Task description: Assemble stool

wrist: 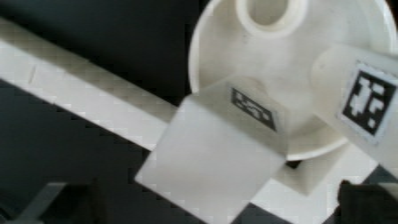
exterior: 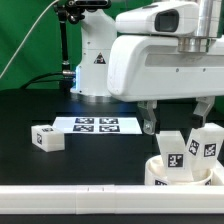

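My gripper (exterior: pixel 176 120) hangs with its jaws spread wide and nothing between them, just above the thick round white plastic seat (exterior: pixel 182 172). The seat sits at the near edge of the black bench (exterior: pixel 30 165), toward the exterior view's right corner, close against the long white bar (exterior: pixel 80 194). A short blocky white plastic leg (exterior: pixel 172 152) and a second tagged leg (exterior: pixel 206 145) stand leaning outward on the seat; whether they are fully home I cannot tell. A third white leg (exterior: pixel 47 138) lies loose toward the exterior view's left, just beside the flat white marker board (exterior: pixel 95 125). I judge the job partly done, with at least that leg left to fetch and fit. The bench between the loose leg and the seat is open. Room is tight only along the bar and around the standing legs.
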Available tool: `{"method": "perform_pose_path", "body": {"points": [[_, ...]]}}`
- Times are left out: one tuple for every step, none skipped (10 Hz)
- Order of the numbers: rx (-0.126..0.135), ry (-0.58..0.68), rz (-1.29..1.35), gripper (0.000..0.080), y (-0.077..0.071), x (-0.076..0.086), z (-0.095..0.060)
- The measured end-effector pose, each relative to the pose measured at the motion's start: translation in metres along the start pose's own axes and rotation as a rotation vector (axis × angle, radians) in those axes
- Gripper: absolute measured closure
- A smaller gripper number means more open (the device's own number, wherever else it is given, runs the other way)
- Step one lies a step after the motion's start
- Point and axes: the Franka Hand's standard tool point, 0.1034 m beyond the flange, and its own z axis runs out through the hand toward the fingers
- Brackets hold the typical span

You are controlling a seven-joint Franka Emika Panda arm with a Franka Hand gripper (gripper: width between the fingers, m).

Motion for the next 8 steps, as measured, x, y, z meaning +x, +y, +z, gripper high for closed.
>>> {"method": "perform_pose_path", "body": {"points": [[-0.014,-0.012,-0.096,0.015,-0.0014,-0.0006,0.0013],[-0.025,-0.026,-0.217,0.015,-0.0019,-0.001,0.0026],[-0.034,-0.036,-0.331,0.015,-0.0018,-0.0009,0.0031],[-0.041,-0.056,-0.432,0.015,-0.0023,-0.0007,0.0042],[-0.047,-0.066,-0.488,0.015,-0.0048,-0.0004,0.0061],[-0.05,-0.07,-0.541,0.015,-0.0031,-0.0011,0.0061],[-0.055,-0.078,-0.591,0.015,-0.0004,-0.0023,0.0063],[-0.061,-0.087,-0.657,0.015,0.0013,-0.003,0.0063]]}}
